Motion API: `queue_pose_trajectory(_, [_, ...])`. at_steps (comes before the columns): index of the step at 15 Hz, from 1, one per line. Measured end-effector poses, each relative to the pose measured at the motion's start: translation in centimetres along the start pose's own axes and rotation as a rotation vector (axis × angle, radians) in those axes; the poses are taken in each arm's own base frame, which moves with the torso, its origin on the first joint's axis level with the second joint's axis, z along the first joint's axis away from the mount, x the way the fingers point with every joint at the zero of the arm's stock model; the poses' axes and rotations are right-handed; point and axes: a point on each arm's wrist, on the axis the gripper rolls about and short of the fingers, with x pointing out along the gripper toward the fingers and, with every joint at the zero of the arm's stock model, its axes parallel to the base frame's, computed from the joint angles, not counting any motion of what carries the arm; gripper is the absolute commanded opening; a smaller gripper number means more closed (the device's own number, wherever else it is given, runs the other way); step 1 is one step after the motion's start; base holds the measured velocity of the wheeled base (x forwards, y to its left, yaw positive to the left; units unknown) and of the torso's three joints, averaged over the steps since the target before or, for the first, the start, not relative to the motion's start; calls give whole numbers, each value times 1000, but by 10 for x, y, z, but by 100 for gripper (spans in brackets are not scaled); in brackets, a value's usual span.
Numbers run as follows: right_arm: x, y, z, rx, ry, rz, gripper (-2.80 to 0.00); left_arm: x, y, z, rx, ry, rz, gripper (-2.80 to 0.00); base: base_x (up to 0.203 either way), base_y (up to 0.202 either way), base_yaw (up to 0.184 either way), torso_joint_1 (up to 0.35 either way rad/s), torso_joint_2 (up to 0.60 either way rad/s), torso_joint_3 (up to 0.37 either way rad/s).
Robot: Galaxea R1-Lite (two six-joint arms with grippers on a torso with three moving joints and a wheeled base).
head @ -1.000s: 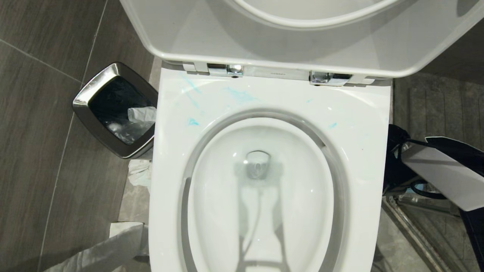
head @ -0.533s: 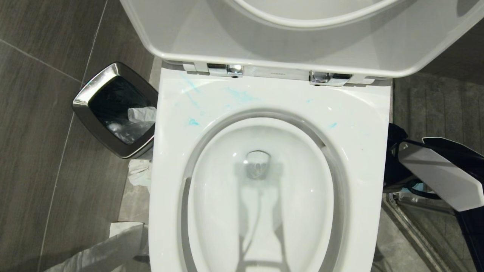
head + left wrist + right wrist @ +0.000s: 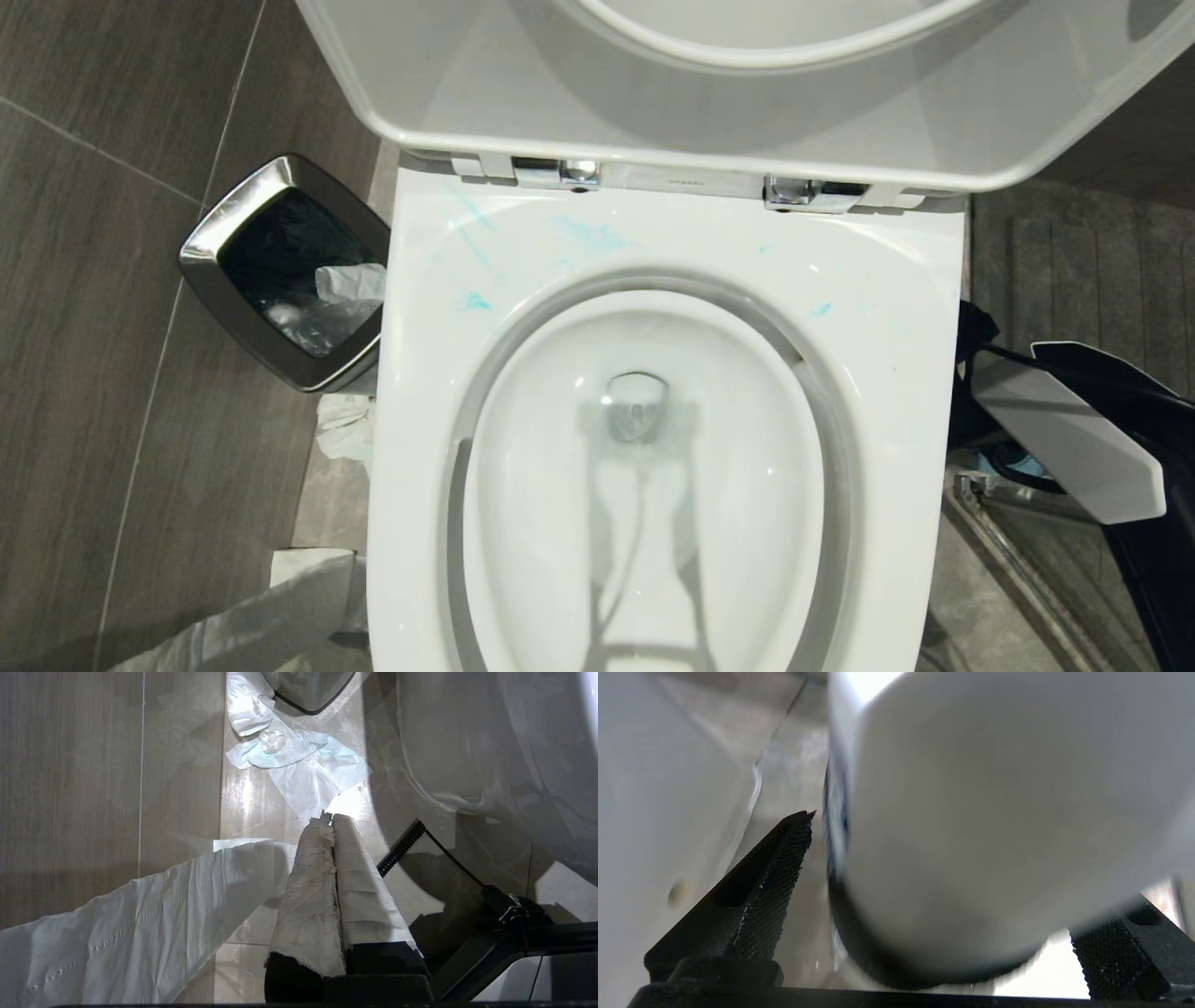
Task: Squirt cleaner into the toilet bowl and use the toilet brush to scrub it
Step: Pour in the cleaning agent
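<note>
I have the right pincer [image 3: 943, 896] spread wide around a white rounded object [image 3: 971, 826] beside the toilet bowl [image 3: 896, 308], ready to grip; left pincer [image 3: 329, 821] parked, pressed together.

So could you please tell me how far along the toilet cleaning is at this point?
Done: little; only pale blue cleaner smears lie on the toilet's rim, and the basin shows no blue. In hand: the right gripper, beside the toilet, has open fingers around a large white object I cannot identify. The left gripper is shut near the floor. Left: cleaner into the bowl, and scrubbing; no brush is visible.
</note>
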Motion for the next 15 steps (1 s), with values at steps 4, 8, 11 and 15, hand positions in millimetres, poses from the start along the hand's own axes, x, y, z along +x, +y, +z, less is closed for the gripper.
queue_pose_trajectory(4, [11, 1, 2, 3, -63, -10, 0, 0, 0, 0, 1, 0, -1, -280, 0, 0, 0, 0, 0, 0])
queue_pose_trajectory(8, [15, 2, 0, 6, -93, -14, 0, 0, 0, 0, 0, 0, 0, -280, 0, 0, 0, 0, 0, 0])
queue_pose_trajectory(11, [17, 2, 0, -7, -105, -17, -280, 0, 0, 0, 0, 0, 0, -280, 0, 0, 0, 0, 0, 0])
queue_pose_trajectory(15, [17, 2, -1, -10, -106, -18, -280, 0, 0, 0, 1, 0, 0, -280, 0, 0, 0, 0, 0, 0])
